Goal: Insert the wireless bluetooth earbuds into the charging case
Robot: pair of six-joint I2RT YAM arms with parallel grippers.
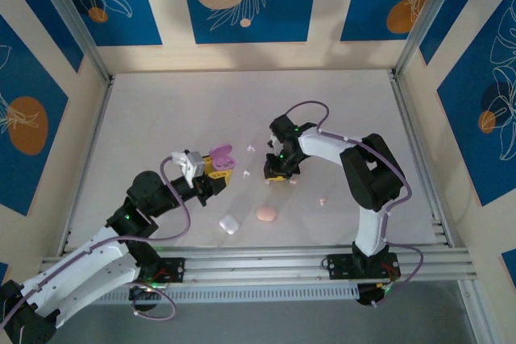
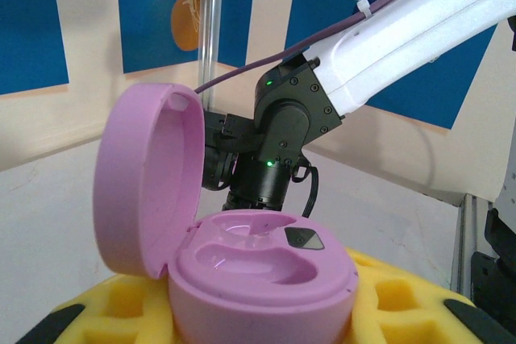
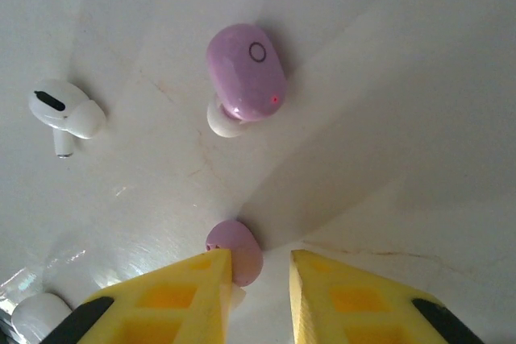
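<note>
My left gripper (image 1: 216, 168) is shut on the base of a lilac-purple charging case (image 2: 258, 271), held above the table with its lid (image 2: 145, 191) swung open to the back. Both of its earbud wells look vacant. The yellow fingers (image 2: 105, 308) press its sides. My right gripper (image 3: 260, 267) points down at the table, its jaws a little apart. A lilac earbud (image 3: 238, 247) lies between them, touching the left finger, with a gap to the right finger. Just beyond lies a second lilac earbud (image 3: 244, 74), and a white stemmed earbud (image 3: 66, 112) lies to the left.
A white case (image 1: 229, 224) and a pink case (image 1: 266, 213) lie closed near the front of the table. Small loose earbuds lie at mid-table (image 1: 251, 149) and to the right (image 1: 322, 199). The right arm (image 2: 306, 118) stands to the right of the held case.
</note>
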